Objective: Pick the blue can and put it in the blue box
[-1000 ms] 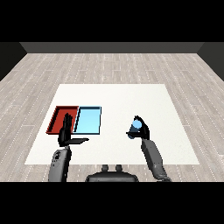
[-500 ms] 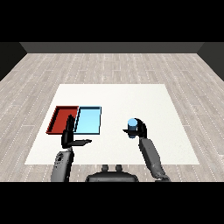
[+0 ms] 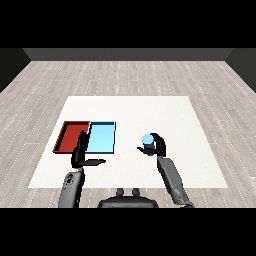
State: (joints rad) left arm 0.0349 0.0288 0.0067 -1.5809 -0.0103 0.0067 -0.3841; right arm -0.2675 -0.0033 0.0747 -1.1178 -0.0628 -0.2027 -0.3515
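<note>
The white table (image 3: 150,107) carries the red tray (image 3: 67,136) beside the light blue tray (image 3: 104,135). The left hand (image 3: 81,152), fingers straight, overlaps both trays' near edges. The right hand (image 3: 157,146) curls round the blue can (image 3: 147,141), hiding its lower part, right of the trays.

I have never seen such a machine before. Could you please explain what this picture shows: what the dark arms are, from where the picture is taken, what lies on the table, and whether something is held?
You are looking through the robot's own head, down and forward across a white table. The two grey forearms rising from the lower corners are its arms, each ending in a black hand.

The right hand has its fingers curled round a blue can and holds it. The left hand holds nothing; its fingers are straight, pointing up.

On the table's left part, two flat trays lie side by side: a red tray and, to its right, a light blue tray. The can is to the right of both, not yet in the blue one.
</note>
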